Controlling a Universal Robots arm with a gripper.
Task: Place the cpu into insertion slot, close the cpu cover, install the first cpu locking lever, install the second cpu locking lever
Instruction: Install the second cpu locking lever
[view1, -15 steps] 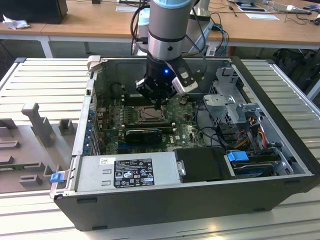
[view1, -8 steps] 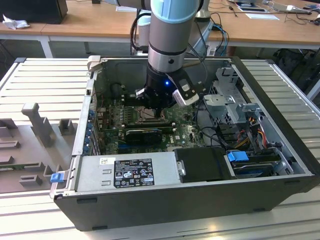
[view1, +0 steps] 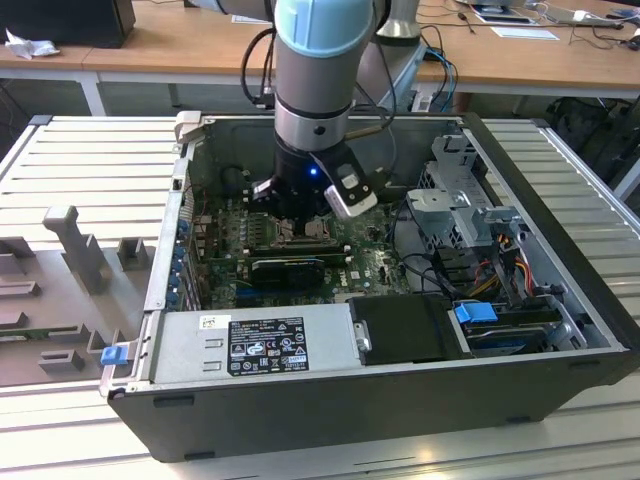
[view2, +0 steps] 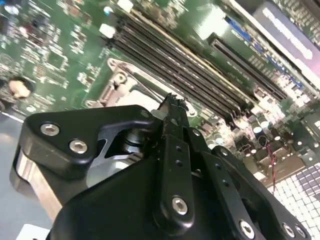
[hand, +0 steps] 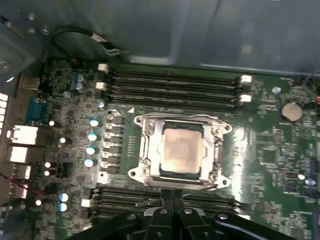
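- The gripper (hand: 172, 196) pointed straight down into the case, fingers together, empty, just beside the cpu cover (hand: 150, 150).
- The cpu (hand: 182, 150) sat in the insertion slot (hand: 181, 175).

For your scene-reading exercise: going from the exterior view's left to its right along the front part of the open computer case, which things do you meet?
Blue latch → silver power supply box with a label → black box → blue-tabbed drive.

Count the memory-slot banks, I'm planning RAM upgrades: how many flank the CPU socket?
2: one bank between the insertion slot and the case wall, one on the opposite side, partly behind the end effector.
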